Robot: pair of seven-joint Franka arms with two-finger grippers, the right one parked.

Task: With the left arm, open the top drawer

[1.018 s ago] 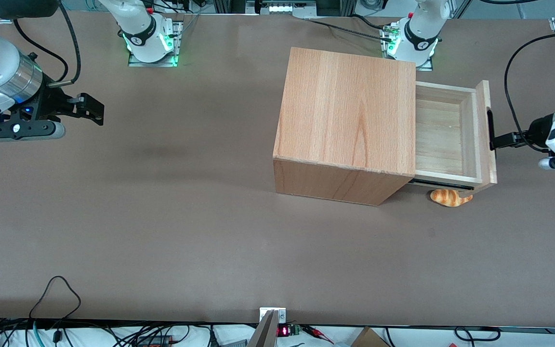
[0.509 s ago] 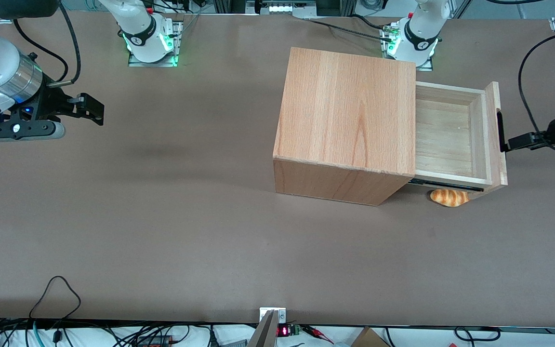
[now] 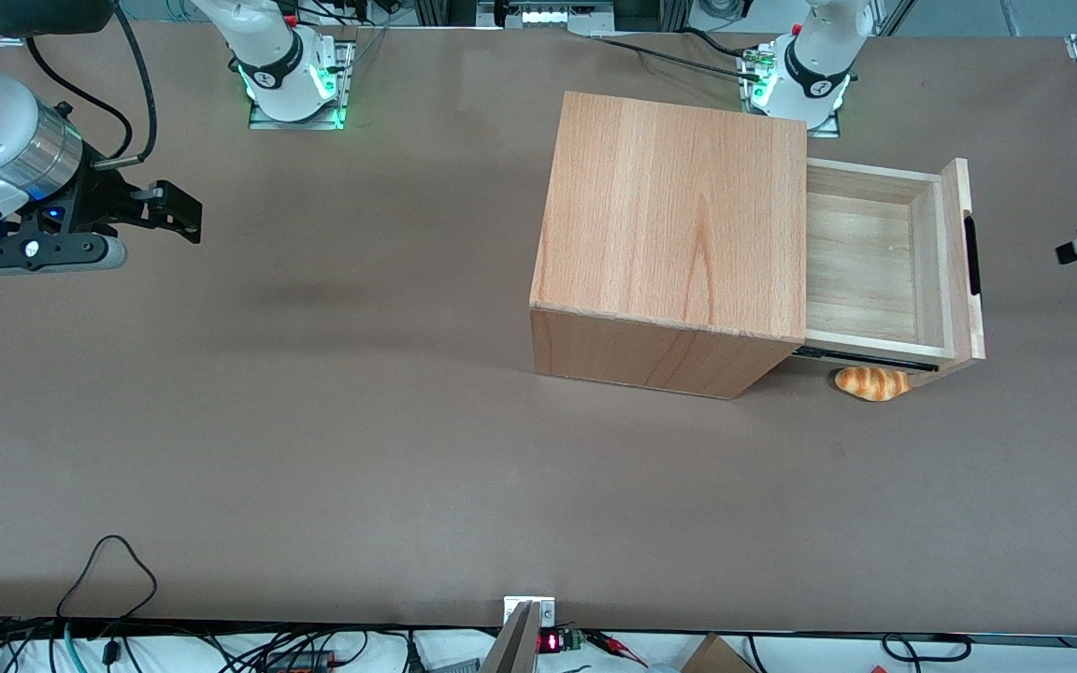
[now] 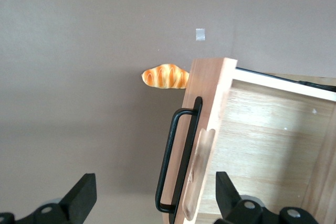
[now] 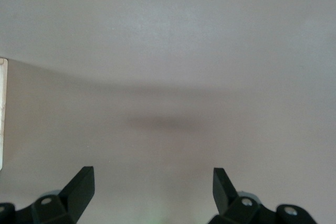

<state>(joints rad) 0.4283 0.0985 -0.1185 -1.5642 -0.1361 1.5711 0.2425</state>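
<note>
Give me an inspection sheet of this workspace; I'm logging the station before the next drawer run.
Surface: brown table, bare over most of its area.
Job's things: top drawer pulled out of the cabinet, nothing in its tray; black handle free.
Clutter: toy croissant on the table beside the cabinet, under the open drawer's nearer corner.
Grippers: left gripper open, clear of the handle, off toward the working arm's end of the table.
Cables: black loop on the table edge nearest the front camera; a black cable runs to the arm base.
Surroundings: arm bases lit green.
</note>
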